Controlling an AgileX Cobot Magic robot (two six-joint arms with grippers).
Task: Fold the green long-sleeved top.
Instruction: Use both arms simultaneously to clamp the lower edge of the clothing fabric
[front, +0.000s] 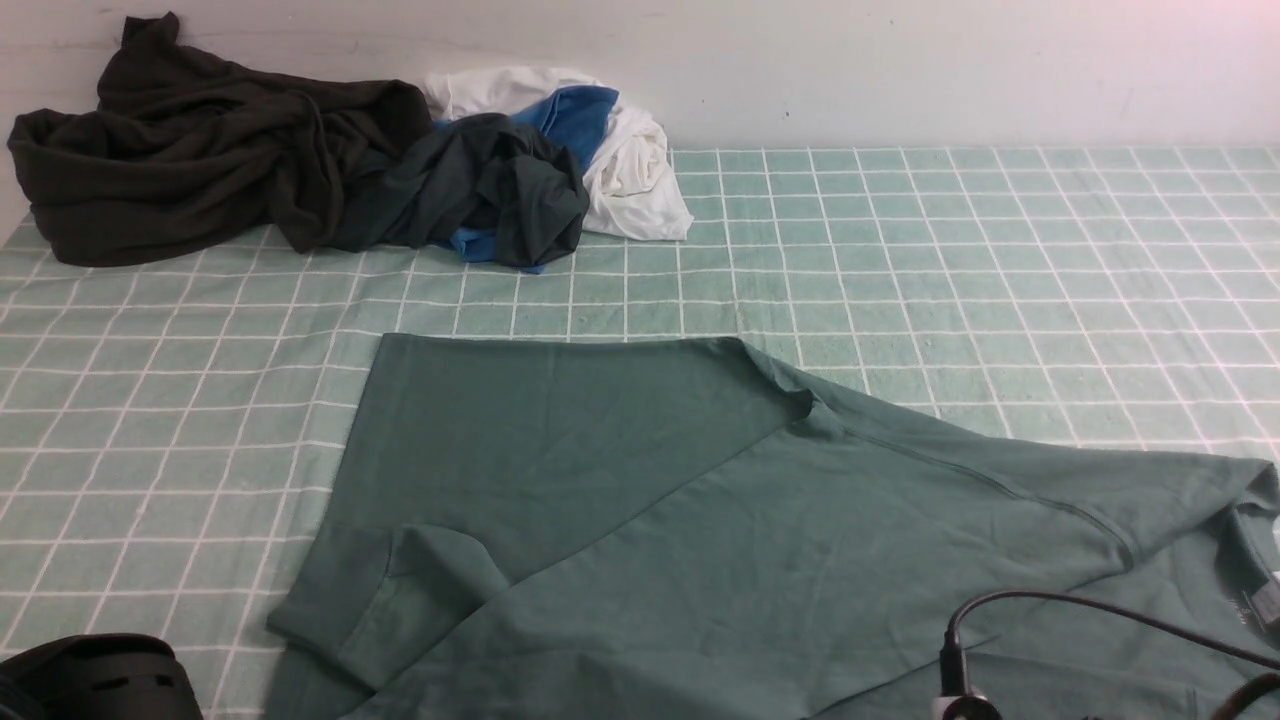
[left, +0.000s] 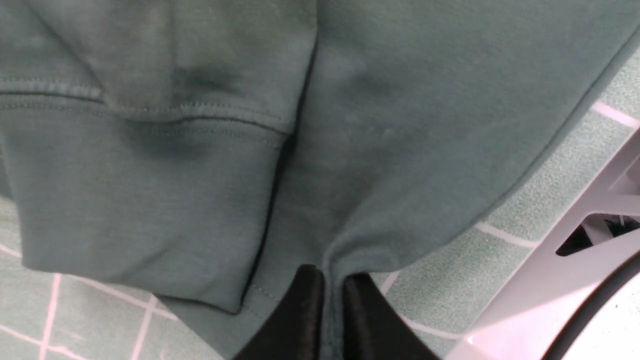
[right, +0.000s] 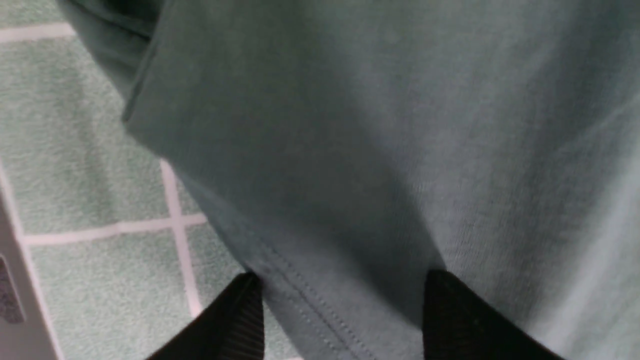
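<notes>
At the far left, my left gripper has its fingertips clamped on a pinched ridge of the green long-sleeved top, close to a stitched edge; I judge that the grip anchors this side so that the cloth can be drawn or folded without sliding. The top lies spread over the near half of the checked cloth, its upper part slanting and one part doubled over near the left side, so it appears only partly arranged. Behind it, a dark brown garment, a dark teal-grey garment, and blue and white fabric are heaped towards the wall, presumably to leave working room. At the right, my right gripper has its fingertips apart over a stitched edge of the top, probably to take that hem as the matching hold; closing on a single layer would risk a skewed fold.
</notes>
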